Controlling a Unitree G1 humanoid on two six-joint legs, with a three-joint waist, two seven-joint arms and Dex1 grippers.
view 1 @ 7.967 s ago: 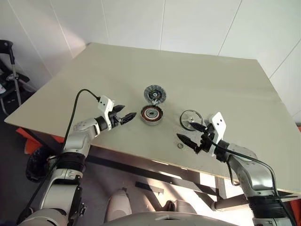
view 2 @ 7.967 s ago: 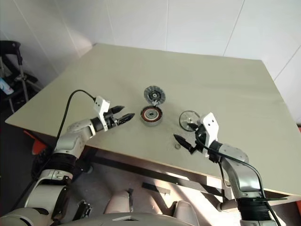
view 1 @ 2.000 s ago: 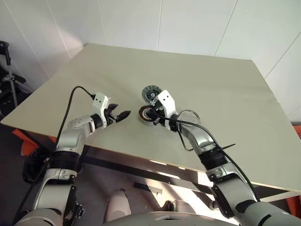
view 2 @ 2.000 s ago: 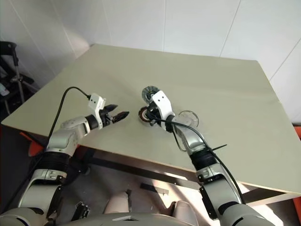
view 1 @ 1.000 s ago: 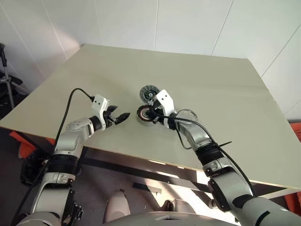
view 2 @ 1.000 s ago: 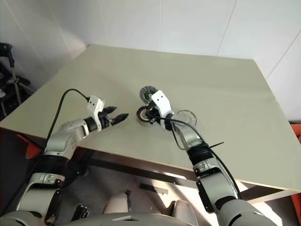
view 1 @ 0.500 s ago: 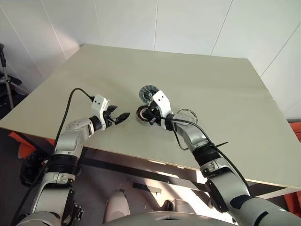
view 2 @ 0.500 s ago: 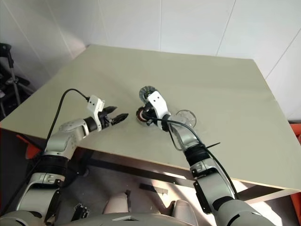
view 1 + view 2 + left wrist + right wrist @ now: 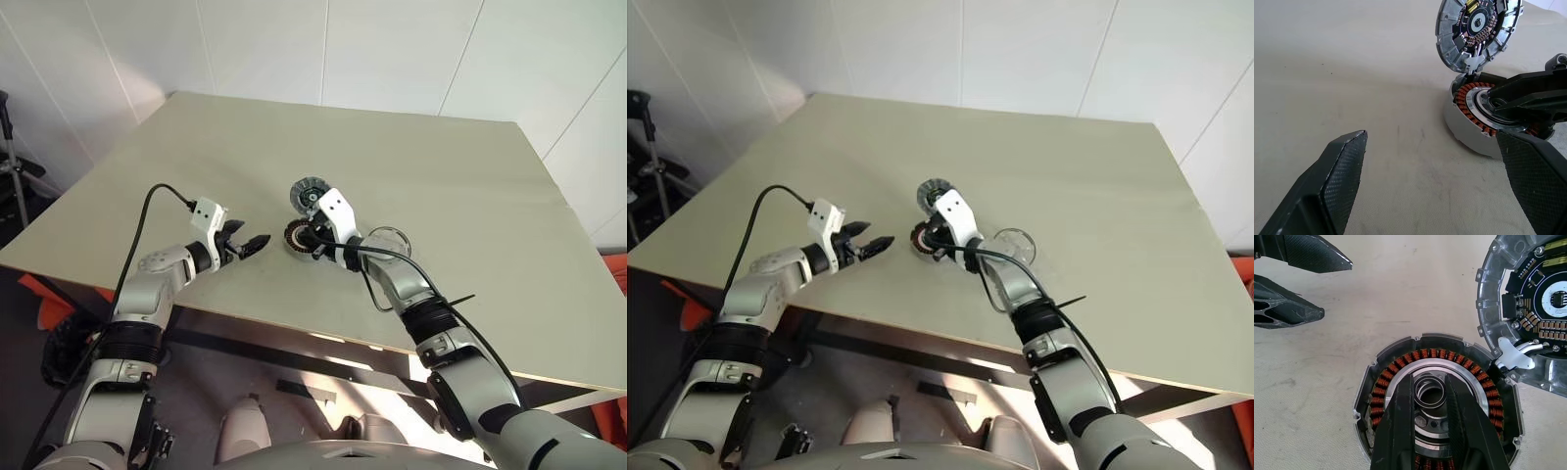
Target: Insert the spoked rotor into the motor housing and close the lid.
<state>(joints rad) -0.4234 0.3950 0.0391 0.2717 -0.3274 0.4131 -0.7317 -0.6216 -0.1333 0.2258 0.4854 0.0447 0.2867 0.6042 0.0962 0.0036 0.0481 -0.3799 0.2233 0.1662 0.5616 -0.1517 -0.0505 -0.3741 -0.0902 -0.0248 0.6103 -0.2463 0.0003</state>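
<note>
The motor housing, a dark cup with a copper-orange ring, sits on the table. My right gripper hangs over its silver centre, shut on a small metal ring. The lid stands tilted against the housing's far side, and its inner face shows in the left wrist view. The shiny silver spoked rotor lies flat to the right, partly behind my right arm. My left gripper hovers open and empty a short way left of the housing.
The table's near edge runs just below both arms. A black cable loops off my left wrist. A dark wheeled frame stands on the floor beyond the table's left corner.
Eight seconds ago my right gripper was open near the front edge, beside the small ring on the table. It now sits over the housing with that ring. Over the last second nothing moved.
</note>
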